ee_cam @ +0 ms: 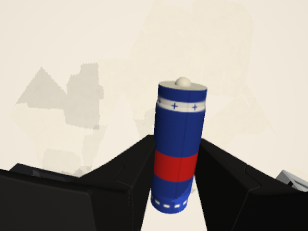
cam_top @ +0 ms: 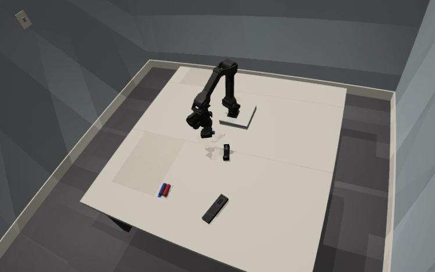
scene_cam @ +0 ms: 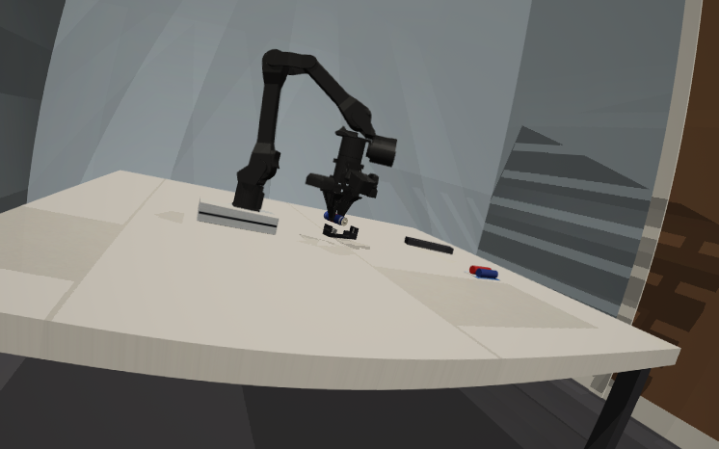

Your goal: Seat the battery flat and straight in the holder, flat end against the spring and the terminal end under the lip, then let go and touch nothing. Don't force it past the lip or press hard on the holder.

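The blue battery [cam_top: 213, 132] [scene_cam: 327, 217] [ee_cam: 179, 126] with a red band is held off the table between the fingers. In the wrist view its terminal end points to the top of the picture and its flat end is at the bottom, the battery leaning slightly. My gripper [scene_cam: 335, 216] [ee_cam: 174, 144] is shut on the battery, gripping its lower half in the wrist view. The black holder [cam_top: 226, 152] [scene_cam: 341, 235] stands open and empty on the table, to the right of the gripper and nearer the front in the top view. The spring and lip are too small to tell apart.
A red cylinder [cam_top: 167, 189] [scene_cam: 474, 269] and a blue cylinder [cam_top: 162, 189] [scene_cam: 487, 274] lie side by side. A black remote-like box [cam_top: 214, 210] [scene_cam: 428, 245] lies apart from them. The arm's base plate [cam_top: 246, 118] [scene_cam: 236, 221] is behind the holder in the top view.
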`<state>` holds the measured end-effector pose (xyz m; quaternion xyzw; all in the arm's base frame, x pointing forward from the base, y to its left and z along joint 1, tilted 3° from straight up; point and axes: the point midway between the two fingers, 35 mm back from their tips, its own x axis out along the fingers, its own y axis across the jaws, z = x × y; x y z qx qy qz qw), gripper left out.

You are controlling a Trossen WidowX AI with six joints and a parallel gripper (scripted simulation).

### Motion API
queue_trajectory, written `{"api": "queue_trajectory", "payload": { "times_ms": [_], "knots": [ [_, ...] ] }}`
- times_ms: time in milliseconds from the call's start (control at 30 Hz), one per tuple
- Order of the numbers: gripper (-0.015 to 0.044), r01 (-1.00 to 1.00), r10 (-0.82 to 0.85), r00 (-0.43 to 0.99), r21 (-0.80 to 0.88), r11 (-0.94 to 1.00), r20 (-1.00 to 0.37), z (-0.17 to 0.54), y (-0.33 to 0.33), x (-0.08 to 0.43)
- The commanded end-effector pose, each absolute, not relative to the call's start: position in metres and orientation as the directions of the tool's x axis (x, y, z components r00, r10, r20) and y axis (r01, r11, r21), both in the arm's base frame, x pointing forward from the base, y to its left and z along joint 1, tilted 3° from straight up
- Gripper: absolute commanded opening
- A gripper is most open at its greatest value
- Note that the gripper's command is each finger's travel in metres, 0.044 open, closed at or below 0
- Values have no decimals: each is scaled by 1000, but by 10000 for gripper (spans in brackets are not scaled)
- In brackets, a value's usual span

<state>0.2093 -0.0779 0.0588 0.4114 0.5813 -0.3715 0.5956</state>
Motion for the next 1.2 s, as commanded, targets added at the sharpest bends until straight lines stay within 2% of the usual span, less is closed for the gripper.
{"api": "queue_trajectory", "payload": {
  "times_ms": [0,167,333,467,633,867,1167],
  "knots": [
    [69,820,36,60,70,568,-998,65,-65,226],
    [69,585,41,57,67,808,-998,72,-39,245],
    [69,284,47,53,60,957,-997,79,-9,262],
    [69,19,51,49,52,998,-997,84,17,272],
    [69,-302,55,45,39,953,-997,90,51,281],
    [69,-344,60,51,39,938,-997,89,56,283],
    [69,-338,92,149,37,941,-984,71,57,287]
  ]
}}
